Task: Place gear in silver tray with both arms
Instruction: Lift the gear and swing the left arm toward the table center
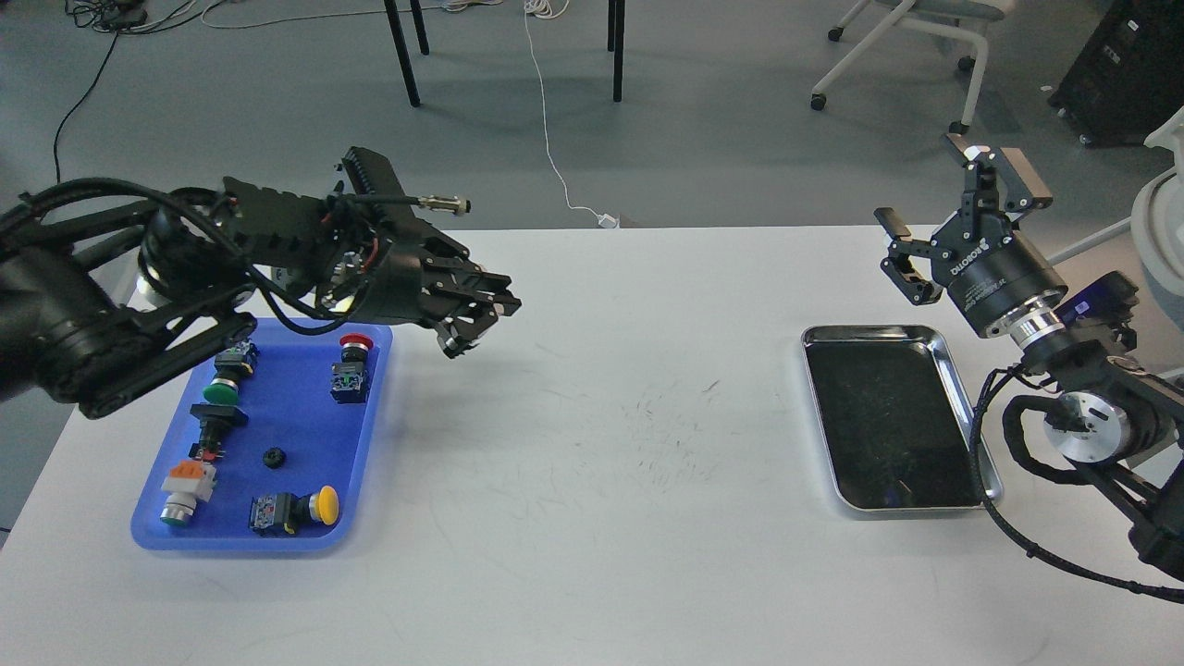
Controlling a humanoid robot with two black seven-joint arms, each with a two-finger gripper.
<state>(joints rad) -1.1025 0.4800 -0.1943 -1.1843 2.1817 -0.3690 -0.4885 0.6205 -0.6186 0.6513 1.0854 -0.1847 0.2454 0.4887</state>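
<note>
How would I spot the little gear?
Start at the blue plastic tray on the table's left side. To its right, held above the table in the left gripper, is the gear.

A robotics lab or test room.

A scuffed white bench [592, 444] stands on grey flooring [703, 120] strewn with loose cables [546, 111], beside a wheeled office chair [911, 46], black table legs [403, 51], and a tray of industrial push-button switches [250, 435].
</note>
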